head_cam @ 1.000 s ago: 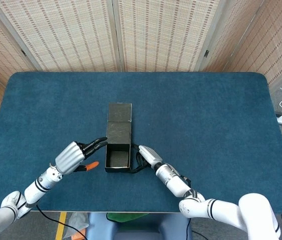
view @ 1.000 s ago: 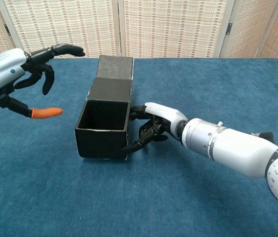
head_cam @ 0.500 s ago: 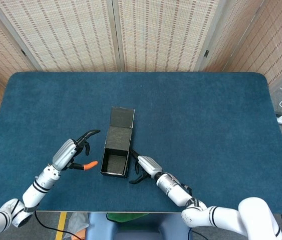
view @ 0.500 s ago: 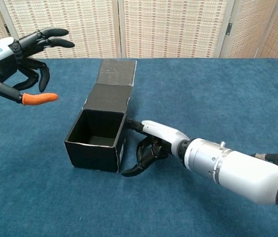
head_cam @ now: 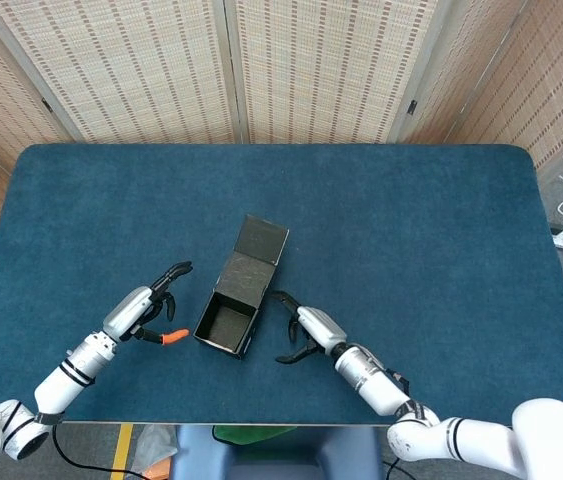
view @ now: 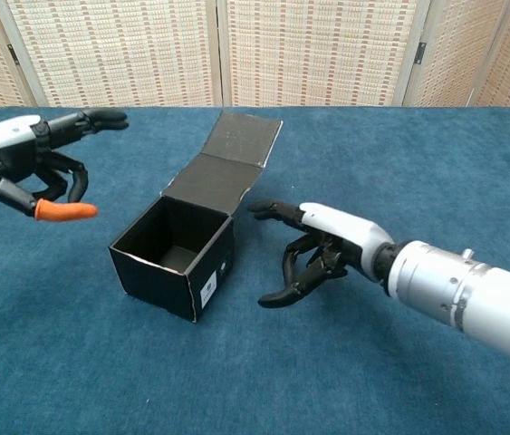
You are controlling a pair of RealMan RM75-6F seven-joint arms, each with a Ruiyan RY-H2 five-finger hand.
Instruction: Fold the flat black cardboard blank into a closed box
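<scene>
1. While the black cardboard box (head_cam: 236, 301) sat near the lower middle of the head view, turned at an angle on the blue bench (head_cam: 411, 220), both hands stood off it and neither touched it.
2. The left hand (view: 42, 168), at the left edge of the chest view, held nothing, its fingers spread and loosely curled and its orange-tipped one pointing toward the box; it was on the move, clear of the box.
3. The right hand (view: 322, 245), right of centre in the same view, was empty too, fingers apart and arched, one stretched toward the box's near corner, probably drawing back after pushing it.
4. The box walls stood up square and the cavity gaped open; the lid flap (view: 236, 154) leaned back toward the upper part of the frame, creased once across.
5. Matte, stiff black card, sharp folds, a small white label on one wall; the bench cover looked soft and napped. Closing was not yet done.
</scene>
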